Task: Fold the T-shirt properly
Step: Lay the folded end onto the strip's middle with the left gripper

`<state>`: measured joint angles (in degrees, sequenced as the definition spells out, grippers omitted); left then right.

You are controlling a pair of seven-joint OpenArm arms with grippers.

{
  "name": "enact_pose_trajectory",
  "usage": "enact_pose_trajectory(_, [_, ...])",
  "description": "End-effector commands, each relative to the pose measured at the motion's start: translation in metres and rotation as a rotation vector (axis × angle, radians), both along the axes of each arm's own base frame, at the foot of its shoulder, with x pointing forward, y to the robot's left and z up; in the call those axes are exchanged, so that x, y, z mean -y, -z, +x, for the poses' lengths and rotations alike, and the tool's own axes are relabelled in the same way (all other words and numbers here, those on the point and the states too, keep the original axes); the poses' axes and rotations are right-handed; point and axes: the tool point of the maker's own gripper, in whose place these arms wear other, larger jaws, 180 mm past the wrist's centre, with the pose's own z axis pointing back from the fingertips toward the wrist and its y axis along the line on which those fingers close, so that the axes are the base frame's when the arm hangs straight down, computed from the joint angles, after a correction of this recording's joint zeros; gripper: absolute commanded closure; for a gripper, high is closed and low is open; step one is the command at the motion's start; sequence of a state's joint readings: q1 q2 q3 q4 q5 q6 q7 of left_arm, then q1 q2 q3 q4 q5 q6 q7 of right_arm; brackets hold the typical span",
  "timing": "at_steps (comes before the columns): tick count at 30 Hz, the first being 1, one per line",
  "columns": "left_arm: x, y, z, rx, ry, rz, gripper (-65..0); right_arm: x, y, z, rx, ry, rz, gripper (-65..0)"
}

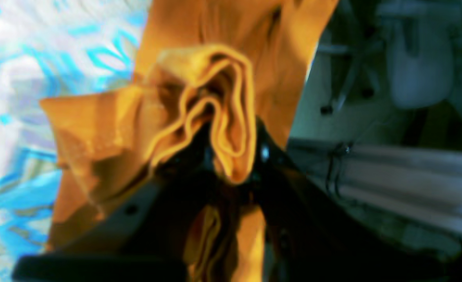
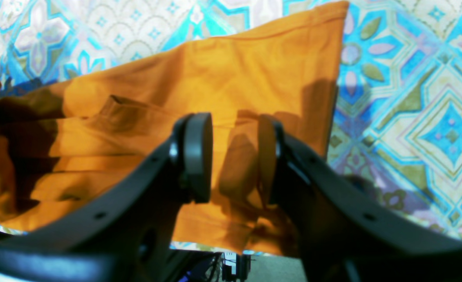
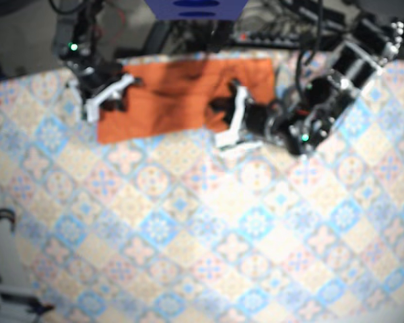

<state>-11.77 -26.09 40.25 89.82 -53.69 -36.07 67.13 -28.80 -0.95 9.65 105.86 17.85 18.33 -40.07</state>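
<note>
The orange T-shirt (image 3: 178, 94) lies bunched into a wide band near the table's far edge. My left gripper (image 1: 235, 150) is shut on a wad of its hem and folds (image 1: 215, 105), which stands up between the dark fingers. In the base view the left gripper (image 3: 230, 116) sits at the shirt's right end. My right gripper (image 2: 231, 156) is open, its round pads (image 2: 195, 156) apart well above the flat orange cloth (image 2: 231, 78). Seen from above, the right gripper (image 3: 111, 95) is at the shirt's left end.
A blue and cream patterned tablecloth (image 3: 209, 229) covers the table. The far table edge runs just behind the shirt, with chair legs (image 1: 348, 78) and floor beyond it. A blue object (image 3: 195, 8) and cables (image 3: 303, 27) sit past that edge.
</note>
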Motion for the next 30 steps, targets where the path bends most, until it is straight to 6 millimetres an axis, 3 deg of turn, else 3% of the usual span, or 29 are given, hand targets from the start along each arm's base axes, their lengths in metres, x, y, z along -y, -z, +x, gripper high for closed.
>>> enact_pose_trajectory(1, [0.012,-0.014,0.008,0.027,0.004,-0.056,0.0,0.001,-0.010,0.007,0.044,0.001,0.001,-19.5])
enact_pose_trajectory(12, [0.035,-0.016,0.002,0.034,0.043,-0.079,0.0,0.001,-0.010,0.006,0.043,0.001,0.002,-19.5])
enact_pose_trajectory(18, [0.031,0.001,0.004,0.032,0.035,-0.026,0.0,0.000,-0.009,0.007,0.041,0.000,0.003,-19.5])
enact_pose_trajectory(26, [0.030,0.003,0.003,0.024,0.032,-0.022,0.0,0.000,-0.009,0.006,0.040,0.000,0.004,-19.5])
enact_pose_trajectory(28, [0.030,0.004,0.003,0.022,0.031,-0.021,-2.9,0.000,-0.009,0.006,0.040,0.000,0.004,-19.5])
enact_pose_trajectory(30, [0.030,0.003,0.004,0.023,0.030,-0.023,-10.6,-0.001,-0.009,0.006,0.040,-0.001,0.004,-19.5])
